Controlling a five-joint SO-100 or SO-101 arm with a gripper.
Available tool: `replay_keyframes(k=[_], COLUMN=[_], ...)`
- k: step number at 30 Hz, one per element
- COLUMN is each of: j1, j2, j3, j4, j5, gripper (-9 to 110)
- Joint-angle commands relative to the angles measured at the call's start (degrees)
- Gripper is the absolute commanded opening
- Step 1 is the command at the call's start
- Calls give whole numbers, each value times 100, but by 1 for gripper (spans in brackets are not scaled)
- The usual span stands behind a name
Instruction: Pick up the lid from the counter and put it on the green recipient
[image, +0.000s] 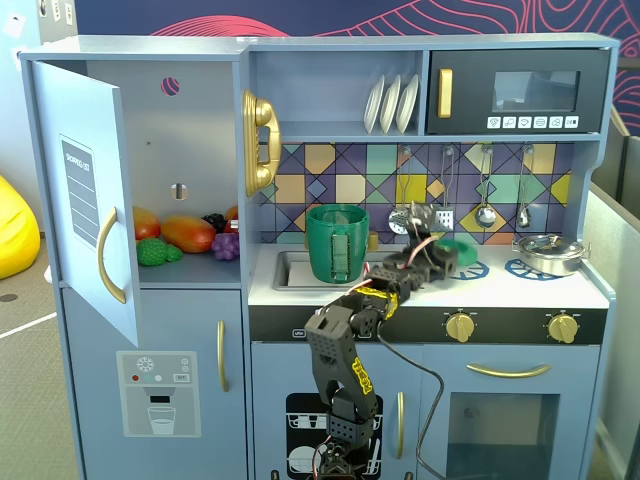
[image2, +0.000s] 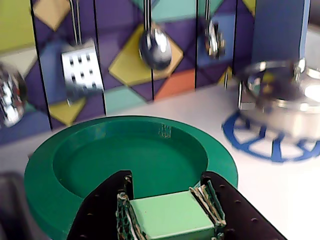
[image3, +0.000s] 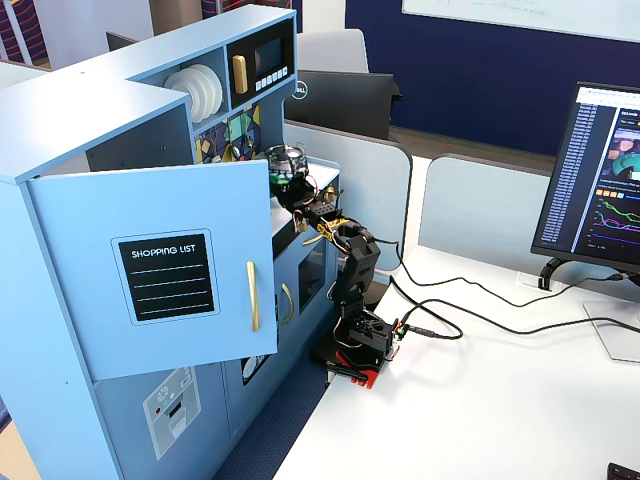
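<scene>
Evidently the gripper (image2: 172, 212) is holding the lid by its light green handle, between both jaws, likely so the flat disc stays level for carrying. The lid is held up above the back right of the counter (image: 590, 290), over a blue burner ring. The green recipient (image: 337, 243) is standing at the left, by the sink. The silver pot (image: 548, 252) is occupying the right corner, and hanging utensils (image2: 154, 46) are crowding the back edge

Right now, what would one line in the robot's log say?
claw: shut on lid | lid: lifted beside left burner ring | green pot: open, in sink | silver pot: untouched
</scene>
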Motion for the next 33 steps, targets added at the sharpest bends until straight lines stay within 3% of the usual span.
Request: replay_keyframes(k=[1, 12, 33], j1=[-158, -1222, -2900], j2=[791, 1063, 677], j3=[-1116, -2355, -2479], j4=[738, 1582, 1898], j5=[53, 290, -422], gripper=[0, 0, 0])
